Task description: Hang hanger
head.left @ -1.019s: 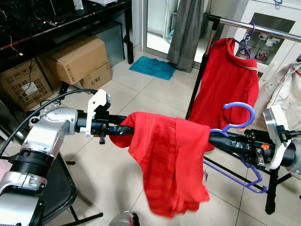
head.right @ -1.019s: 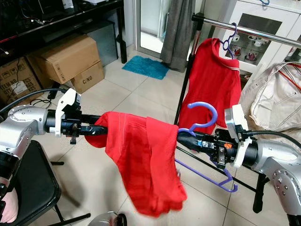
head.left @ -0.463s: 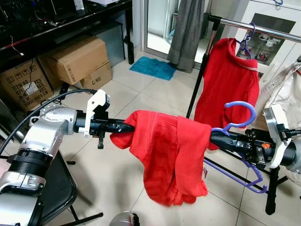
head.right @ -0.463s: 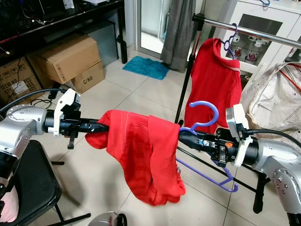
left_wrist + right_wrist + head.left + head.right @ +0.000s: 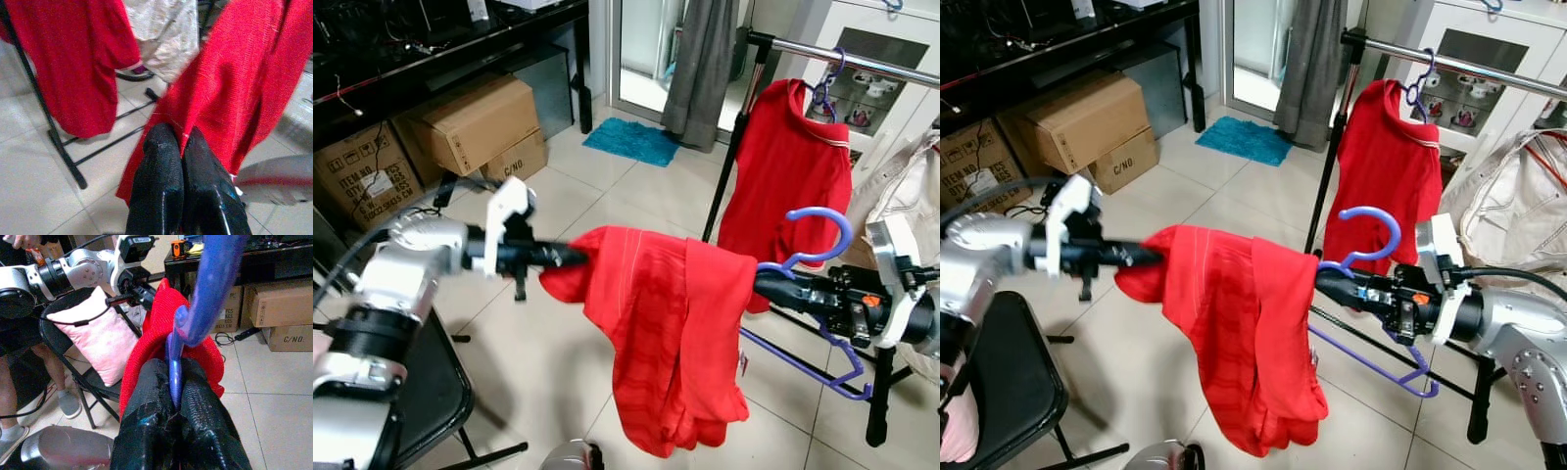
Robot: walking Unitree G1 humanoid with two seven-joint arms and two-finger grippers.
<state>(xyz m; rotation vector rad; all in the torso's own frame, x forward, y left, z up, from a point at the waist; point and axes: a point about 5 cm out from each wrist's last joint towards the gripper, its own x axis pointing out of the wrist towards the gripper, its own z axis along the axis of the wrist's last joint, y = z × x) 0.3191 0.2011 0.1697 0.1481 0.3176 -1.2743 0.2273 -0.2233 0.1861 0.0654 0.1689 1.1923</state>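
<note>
Hanger (image 5: pixel 815 257) stays pinched in my right gripper (image 5: pixel 766 286); my left gripper (image 5: pixel 182 147) nips the red shirt (image 5: pixel 671 323). Hook must rise toward the rail (image 5: pixel 862 54) at one o'clock, level.

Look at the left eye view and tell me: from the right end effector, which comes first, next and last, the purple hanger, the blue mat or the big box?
1. Purple hanger: held in the right end effector itself.
2. Blue mat: on the floor beyond, near the grey curtain.
3. Big box: farthest, on the robot's left under the black table.
</note>
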